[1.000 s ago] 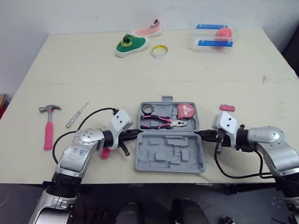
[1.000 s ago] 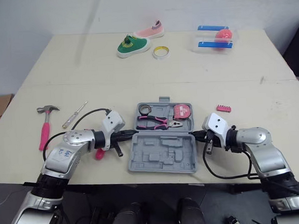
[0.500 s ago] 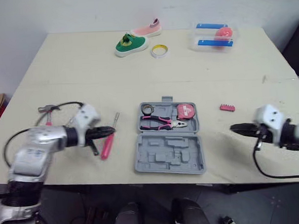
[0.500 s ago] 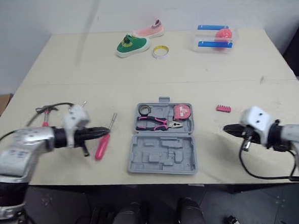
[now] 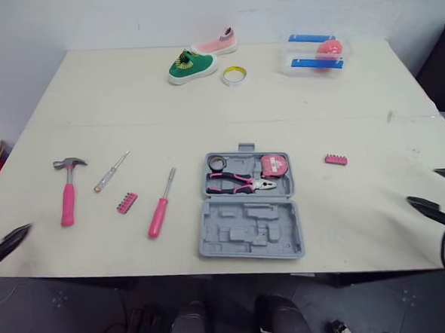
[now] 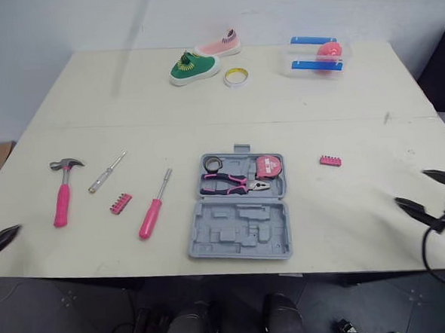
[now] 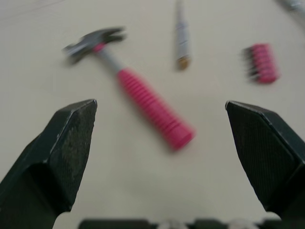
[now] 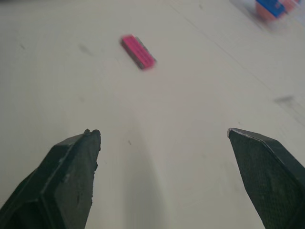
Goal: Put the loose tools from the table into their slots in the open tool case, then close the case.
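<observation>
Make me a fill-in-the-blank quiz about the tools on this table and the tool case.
1. The hammer has a ___ handle.
2. The case lies ___, not closed.
3. The pink-gripped tool already in the case is a pair of ___.
4. The left gripper and the right gripper both have their fingers ___.
Missing words: pink; open; pliers; open.

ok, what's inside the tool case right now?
In the far half of the tool case: pink-handled pliers, a pink tape measure and a small dark roll. The near half's moulded slots sit empty. Whatever lies beneath the pliers is covered.
</observation>
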`<state>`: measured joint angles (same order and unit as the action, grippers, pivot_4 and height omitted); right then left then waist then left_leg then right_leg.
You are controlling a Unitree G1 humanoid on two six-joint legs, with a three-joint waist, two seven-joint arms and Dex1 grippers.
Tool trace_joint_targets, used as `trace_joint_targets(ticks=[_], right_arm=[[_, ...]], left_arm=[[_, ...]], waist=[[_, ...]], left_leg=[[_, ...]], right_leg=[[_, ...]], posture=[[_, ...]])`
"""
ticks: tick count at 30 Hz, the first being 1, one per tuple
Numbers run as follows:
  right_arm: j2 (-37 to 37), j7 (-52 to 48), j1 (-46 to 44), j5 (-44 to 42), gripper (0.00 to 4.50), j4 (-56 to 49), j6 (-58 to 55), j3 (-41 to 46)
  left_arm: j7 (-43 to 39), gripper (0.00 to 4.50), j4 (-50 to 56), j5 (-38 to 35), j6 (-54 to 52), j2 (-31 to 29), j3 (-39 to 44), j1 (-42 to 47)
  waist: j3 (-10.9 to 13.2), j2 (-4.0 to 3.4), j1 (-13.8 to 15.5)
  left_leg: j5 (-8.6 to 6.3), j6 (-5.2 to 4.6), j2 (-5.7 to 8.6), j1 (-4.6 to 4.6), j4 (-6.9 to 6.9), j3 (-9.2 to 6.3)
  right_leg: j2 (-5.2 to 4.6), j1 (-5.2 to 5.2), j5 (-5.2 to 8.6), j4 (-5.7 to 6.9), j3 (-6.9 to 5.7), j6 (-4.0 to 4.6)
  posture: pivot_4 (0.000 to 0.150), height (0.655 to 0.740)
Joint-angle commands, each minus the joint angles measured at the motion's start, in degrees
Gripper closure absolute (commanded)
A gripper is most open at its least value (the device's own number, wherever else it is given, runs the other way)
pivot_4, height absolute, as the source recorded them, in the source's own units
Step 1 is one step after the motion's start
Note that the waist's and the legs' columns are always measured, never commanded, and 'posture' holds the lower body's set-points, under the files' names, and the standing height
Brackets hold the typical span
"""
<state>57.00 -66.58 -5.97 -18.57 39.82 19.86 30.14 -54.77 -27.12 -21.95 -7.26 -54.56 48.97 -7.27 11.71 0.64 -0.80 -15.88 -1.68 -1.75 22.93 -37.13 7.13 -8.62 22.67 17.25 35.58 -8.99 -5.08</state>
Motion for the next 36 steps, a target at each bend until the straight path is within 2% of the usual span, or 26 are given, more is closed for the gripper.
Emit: trace_joint_targets(ticks=[1, 6, 8, 10, 13, 17, 21, 27, 32, 36], right_arm=[[4.05, -0.88, -0.25, -0.44, 0.00, 9.19, 4.92, 3.02], [6.14, 2.22, -1.78, 1.46, 0.00, 18.87, 10.70, 2.26], [5.77, 2.01, -3.60, 1.11, 0.00, 20.90, 10.77, 1.84], [4.51, 1.81, -6.49, -1.08, 0.00, 22.72, 6.18, 2.69], [2.01, -2.78, -9.46, -1.71, 0.00, 22.06, 3.01, 0.67], [-1.87, -6.21, -11.72, -2.55, 0.00, 19.84, 4.12, -0.61], [-9.54, -17.05, -13.93, -10.87, 0.00, 11.72, 2.97, 0.69], [-17.42, -20.73, -11.56, -14.99, 0.00, -7.67, 0.77, -4.19], [-20.66, -21.12, -8.52, -16.97, 0.00, -19.22, -1.50, -8.14], [-21.59, -18.00, -9.39, -16.71, 0.00, -21.71, -2.23, -9.08]], left_arm=[[3.95, 0.06, -9.17, 1.99, 9.13, -3.11, 5.67, -2.81], [7.47, 0.06, -16.59, 3.29, 13.59, -4.91, 6.63, -6.84], [9.42, 0.06, -17.79, 2.80, 13.82, -5.26, 6.67, -6.20], [10.30, 0.06, -17.78, 2.22, 13.99, -5.03, 6.59, -5.90], [8.65, 0.06, -11.03, -2.01, 8.37, -3.08, 8.08, -6.59], [9.00, 0.06, 1.71, -6.00, -0.61, 0.36, 7.60, -8.46], [12.26, 0.06, 19.82, -9.77, -13.99, 3.59, 3.11, -9.81], [24.11, 0.06, 31.25, -16.50, -40.39, 4.36, -1.67, -3.63], [32.33, 0.06, 33.20, -12.85, -45.82, 4.25, -7.48, 4.17], [32.94, 0.06, 33.74, -12.95, -46.60, 4.65, -12.73, 11.45]], waist=[[0.00, 0.00, -0.11], [-0.01, -0.01, -0.96], [-0.01, -0.01, -1.06], [-0.01, -0.02, -1.21], [-0.02, 0.01, -1.53], [-0.01, -0.01, -1.57], [0.00, -0.01, -1.54], [-0.01, -0.02, -0.88], [-0.01, 0.00, -0.51], [-0.01, 0.00, -0.53]], left_leg=[[-0.02, -0.01, 0.01, 0.00, -0.01, 0.01], [-0.24, 0.26, -0.02, -0.17, 0.03, -0.03], [-0.29, 0.34, -0.08, -0.25, 0.10, -0.03], [-0.30, 0.41, -0.13, -0.28, 0.12, -0.02], [-0.33, 0.49, -0.23, -0.35, 0.13, 0.04], [-0.34, 0.53, -0.25, -0.37, 0.12, 0.12], [-0.33, 0.55, -0.25, -0.57, 0.11, 0.40], [-0.32, 0.56, -0.27, -0.71, 0.10, 0.57], [-0.25, 0.73, -0.24, -0.70, 0.06, 0.58], [-0.24, 0.71, -0.18, -0.70, -0.01, 0.62]], right_leg=[[-0.02, 0.00, 0.00, -0.01, 0.00, 0.00], [-0.21, -0.10, 0.00, -0.02, 0.11, 0.04], [-0.20, -0.13, 0.04, -0.02, 0.35, 0.12], [-0.15, -0.12, 0.06, 0.01, 0.45, 0.16], [-0.06, -0.13, 0.07, 0.02, 0.55, 0.17], [-0.03, -0.14, 0.08, 0.05, 0.62, 0.18], [0.04, -0.19, 0.07, 0.17, 0.90, 0.17], [0.10, -0.14, 0.05, 0.35, 1.20, 0.14], [0.10, -0.14, 0.05, 0.35, 1.25, 0.14], [0.09, -0.14, 0.01, 0.37, 1.33, 0.09]], posture=[[0.150, 0.7400], [0.150, 0.7400], [0.150, 0.7400], [0.150, 0.7400], [0.150, 0.7400], [0.150, 0.7400], [0.150, 0.7400], [0.150, 0.7400], [0.150, 0.7400], [0.150, 0.7400]])
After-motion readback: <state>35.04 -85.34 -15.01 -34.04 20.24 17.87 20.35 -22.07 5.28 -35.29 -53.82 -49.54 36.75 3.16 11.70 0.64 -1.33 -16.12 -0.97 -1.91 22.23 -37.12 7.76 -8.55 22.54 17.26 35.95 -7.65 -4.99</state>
